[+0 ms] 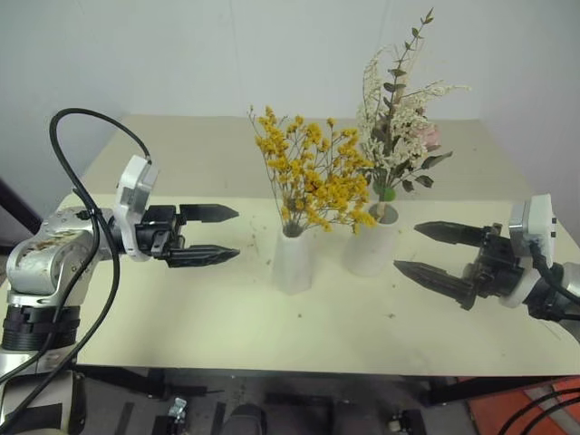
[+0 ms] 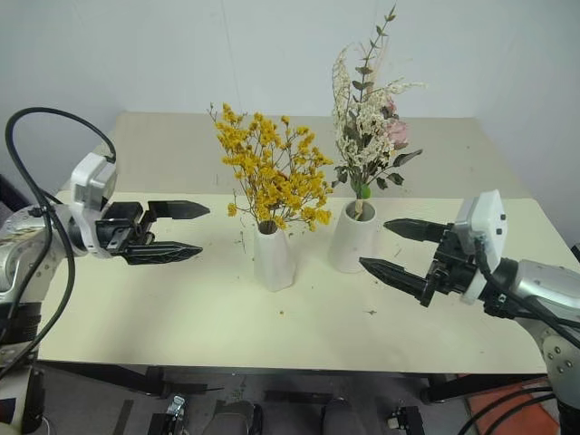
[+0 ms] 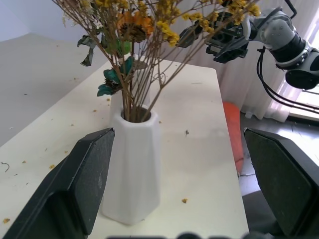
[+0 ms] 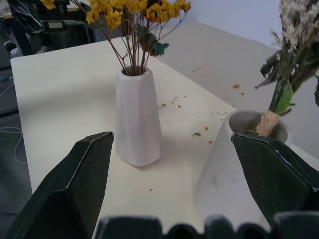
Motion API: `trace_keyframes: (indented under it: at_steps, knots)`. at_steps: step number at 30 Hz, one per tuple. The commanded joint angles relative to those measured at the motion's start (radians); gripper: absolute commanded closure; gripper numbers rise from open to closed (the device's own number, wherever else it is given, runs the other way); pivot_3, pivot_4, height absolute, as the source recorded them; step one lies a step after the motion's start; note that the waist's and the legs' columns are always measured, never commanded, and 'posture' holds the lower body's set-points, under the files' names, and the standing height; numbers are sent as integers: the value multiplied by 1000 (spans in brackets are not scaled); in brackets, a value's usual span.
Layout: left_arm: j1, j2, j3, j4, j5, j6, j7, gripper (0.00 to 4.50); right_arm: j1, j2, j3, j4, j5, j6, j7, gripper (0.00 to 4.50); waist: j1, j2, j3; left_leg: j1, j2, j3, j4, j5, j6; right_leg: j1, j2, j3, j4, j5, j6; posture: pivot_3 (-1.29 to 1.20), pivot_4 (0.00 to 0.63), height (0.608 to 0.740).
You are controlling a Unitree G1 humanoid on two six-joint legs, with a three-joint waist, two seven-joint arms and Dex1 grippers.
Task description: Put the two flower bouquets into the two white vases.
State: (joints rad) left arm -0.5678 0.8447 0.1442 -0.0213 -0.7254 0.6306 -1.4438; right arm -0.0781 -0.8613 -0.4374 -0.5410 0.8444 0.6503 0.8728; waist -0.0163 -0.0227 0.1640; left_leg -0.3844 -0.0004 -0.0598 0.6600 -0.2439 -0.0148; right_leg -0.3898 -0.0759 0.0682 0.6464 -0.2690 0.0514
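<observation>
Black-fingered, your left gripper (image 1: 210, 235) and right gripper (image 1: 433, 249) sit level, spread, empty, pointing inward at both vases between them.

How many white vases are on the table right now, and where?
2. The narrow faceted vase stands mid-table holding the yellow bouquet; the wider round vase stands just to its right, holding the white-cream bouquet. Both upright.

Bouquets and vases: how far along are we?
Looks done: the yellow bouquet stands in the faceted vase, the white-cream bouquet in the rounder vase. The left gripper and right gripper hold nothing, jaws open. Nothing visibly left.
</observation>
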Motion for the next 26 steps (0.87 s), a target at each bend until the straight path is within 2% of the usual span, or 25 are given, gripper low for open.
trace_keyframes:
  at_steps: [1,26]
  knots:
    - [24,43,34,-48,-15,-23,-38,9,24,-20,-61,-14,0,-19,6,0,0,0,0,0,0,0,0,0,0,0,0,0,0,0,0,0,150,740]
    - [51,49,33,-76,-27,-34,-27,9,109,-34,-131,-10,-18,-26,3,0,-1,0,0,0,0,0,0,0,0,0,0,0,0,0,0,0,150,740]
